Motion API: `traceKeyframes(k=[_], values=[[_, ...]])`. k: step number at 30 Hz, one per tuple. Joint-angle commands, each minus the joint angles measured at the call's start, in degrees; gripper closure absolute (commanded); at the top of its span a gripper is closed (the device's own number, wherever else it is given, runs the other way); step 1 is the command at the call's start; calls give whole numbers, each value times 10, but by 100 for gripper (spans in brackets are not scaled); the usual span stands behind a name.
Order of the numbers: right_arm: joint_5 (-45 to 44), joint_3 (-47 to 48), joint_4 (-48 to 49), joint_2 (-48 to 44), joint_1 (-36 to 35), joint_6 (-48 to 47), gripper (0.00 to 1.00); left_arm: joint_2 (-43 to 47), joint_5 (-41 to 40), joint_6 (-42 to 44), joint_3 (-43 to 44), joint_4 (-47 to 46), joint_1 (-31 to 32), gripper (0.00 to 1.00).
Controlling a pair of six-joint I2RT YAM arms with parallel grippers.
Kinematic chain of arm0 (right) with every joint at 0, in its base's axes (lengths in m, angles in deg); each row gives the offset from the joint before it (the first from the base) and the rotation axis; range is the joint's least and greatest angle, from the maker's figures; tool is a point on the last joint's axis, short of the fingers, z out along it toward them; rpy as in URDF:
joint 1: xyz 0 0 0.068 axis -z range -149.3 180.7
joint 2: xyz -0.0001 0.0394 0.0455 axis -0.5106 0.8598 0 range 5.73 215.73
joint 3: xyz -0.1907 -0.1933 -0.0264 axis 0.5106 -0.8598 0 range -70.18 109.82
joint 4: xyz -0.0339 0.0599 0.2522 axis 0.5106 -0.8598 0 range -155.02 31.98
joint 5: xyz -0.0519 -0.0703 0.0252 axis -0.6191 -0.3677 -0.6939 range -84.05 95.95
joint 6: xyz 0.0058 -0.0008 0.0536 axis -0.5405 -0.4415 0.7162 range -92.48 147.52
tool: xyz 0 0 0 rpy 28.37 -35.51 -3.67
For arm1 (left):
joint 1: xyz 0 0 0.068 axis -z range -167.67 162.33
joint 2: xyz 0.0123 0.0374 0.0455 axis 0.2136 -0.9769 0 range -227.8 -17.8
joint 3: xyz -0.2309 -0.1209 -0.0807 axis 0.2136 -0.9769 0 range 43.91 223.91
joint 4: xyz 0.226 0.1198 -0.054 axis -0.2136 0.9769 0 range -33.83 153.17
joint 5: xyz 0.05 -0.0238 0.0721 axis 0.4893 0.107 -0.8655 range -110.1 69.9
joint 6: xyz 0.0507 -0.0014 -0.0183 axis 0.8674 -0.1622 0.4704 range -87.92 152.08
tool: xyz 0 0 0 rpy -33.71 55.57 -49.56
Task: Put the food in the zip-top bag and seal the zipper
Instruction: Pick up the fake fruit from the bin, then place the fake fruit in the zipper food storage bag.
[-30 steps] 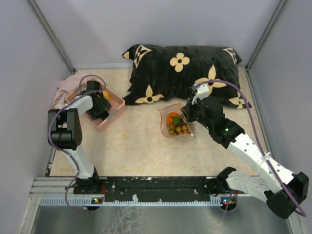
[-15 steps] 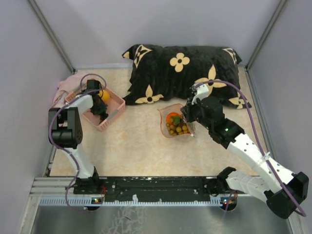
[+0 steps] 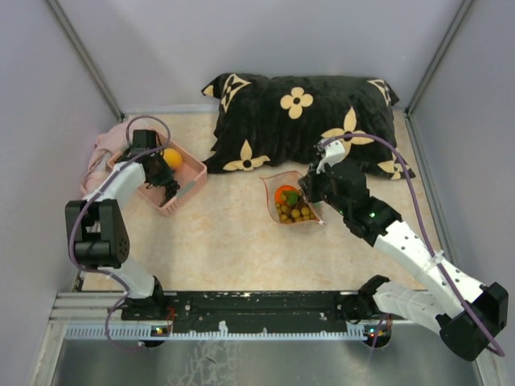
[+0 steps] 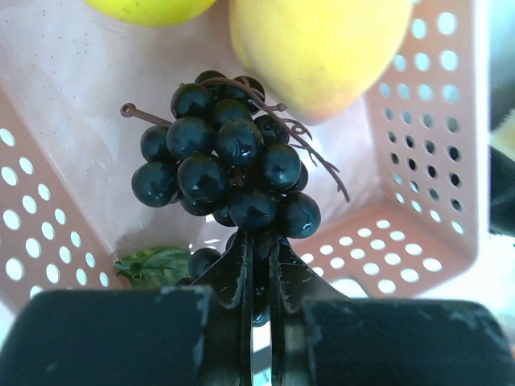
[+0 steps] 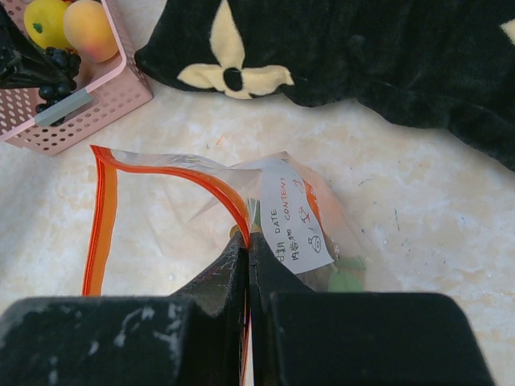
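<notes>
Two hands busy: left hand (image 4: 257, 259) pinches black grape cluster (image 4: 229, 161) over pink basket (image 4: 418, 201), 10 o'clock on counter (image 3: 225, 241); right hand (image 5: 247, 251) clamps zip-top bag (image 5: 169, 209) at zipper (image 5: 109, 193), mid-counter, fruit (image 3: 291, 211) inside.

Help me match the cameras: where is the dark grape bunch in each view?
Top external: the dark grape bunch is left of centre, inside the pink basket.
Left wrist: the bunch fills mid-frame, with the basket wall behind it.
Right wrist: the bunch is in the top-left corner, in the basket.
Shared landmark: the pink basket.
</notes>
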Motion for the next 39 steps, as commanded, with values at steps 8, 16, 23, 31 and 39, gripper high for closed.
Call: traceKeyframes(k=[8,16,23,31,39], values=[[-2,23,23,-4,1,29,100,150,85,86,-30,-3,-3,100],[-6,35,15,-1,1,45,100,242,214,141,-54,-24,11,100],[5,33,18,0,1,61,100,308,270,165,-67,-76,130,100],[10,24,26,-4,1,75,100,345,319,76,-81,-148,238,100],[18,17,41,-1,1,83,100,362,364,-16,-104,-210,328,100]])
